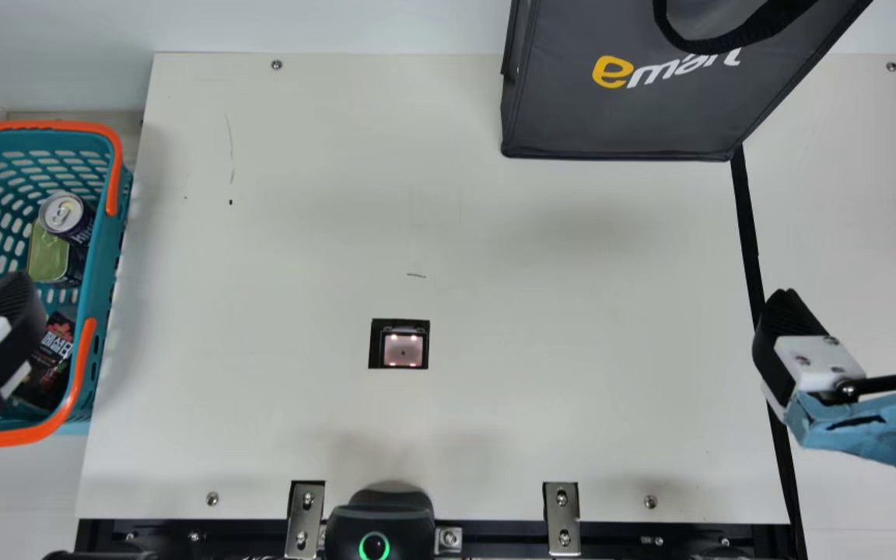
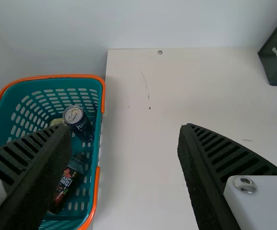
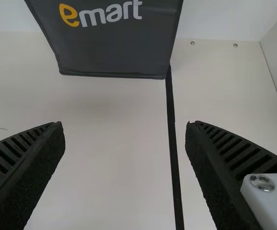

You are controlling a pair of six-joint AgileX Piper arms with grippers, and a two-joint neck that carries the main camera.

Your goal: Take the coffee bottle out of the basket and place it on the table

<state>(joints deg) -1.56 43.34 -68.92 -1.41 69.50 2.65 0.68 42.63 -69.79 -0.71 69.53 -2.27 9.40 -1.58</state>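
In the main view my left gripper (image 1: 11, 311) hangs over the near part of the teal basket (image 1: 103, 272), at the far left. Inside lies a dark bottle with a printed label (image 1: 53, 350), partly covered by that gripper. The left wrist view has the bottle (image 2: 67, 186) lying at a slant in the basket (image 2: 98, 143), and my left gripper (image 2: 125, 128) open with nothing between its fingers. My right gripper (image 1: 856, 299) is above the table's right side; in the right wrist view this gripper (image 3: 125, 124) also stands wide apart, holding nothing.
A dark can (image 1: 67, 214) and a tin with a yellow-green top (image 1: 48, 255) share the basket. Its orange handles (image 1: 84, 373) rest along the rim. A grey bag (image 1: 627, 117) stands at the back right of the cream table (image 1: 300, 233); a black strip (image 1: 747, 225) runs down the right.
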